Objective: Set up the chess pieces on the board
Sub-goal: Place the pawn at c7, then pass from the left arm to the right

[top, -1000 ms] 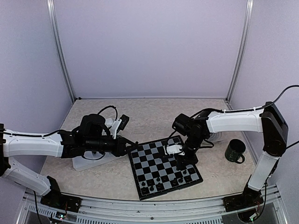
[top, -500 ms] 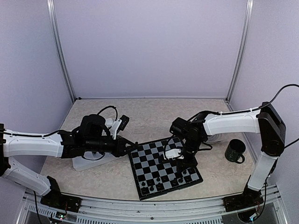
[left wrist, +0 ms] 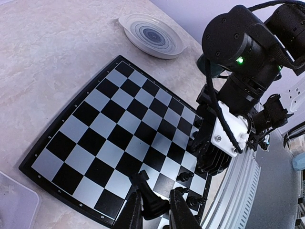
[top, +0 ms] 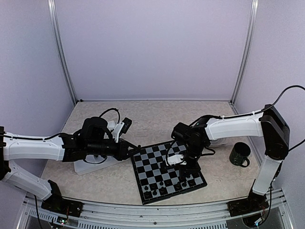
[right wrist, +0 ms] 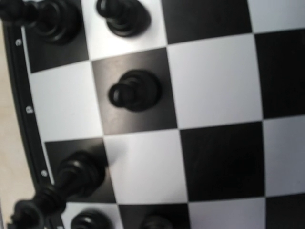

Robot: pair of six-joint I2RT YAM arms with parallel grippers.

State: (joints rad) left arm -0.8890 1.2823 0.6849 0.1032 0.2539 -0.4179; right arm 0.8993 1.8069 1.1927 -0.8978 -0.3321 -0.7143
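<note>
We see the left gripper (left wrist: 156, 204) clamped on a black piece (left wrist: 148, 195) at the board's (top: 147, 164) 10 o'clock corner, and the right gripper (top: 185, 172) closed at 3 o'clock, with black pieces (top: 164, 190) lining the board's 6 o'clock edge.

Glossy black plastic chess piece (left wrist: 151, 202), board (left wrist: 119, 129) smooth with a soft sheen on its pale squares, matt marbled stone-look table (left wrist: 47, 57), shiny glazed plate (left wrist: 151, 36), smooth white plastic arm shells (top: 236, 125)
</note>
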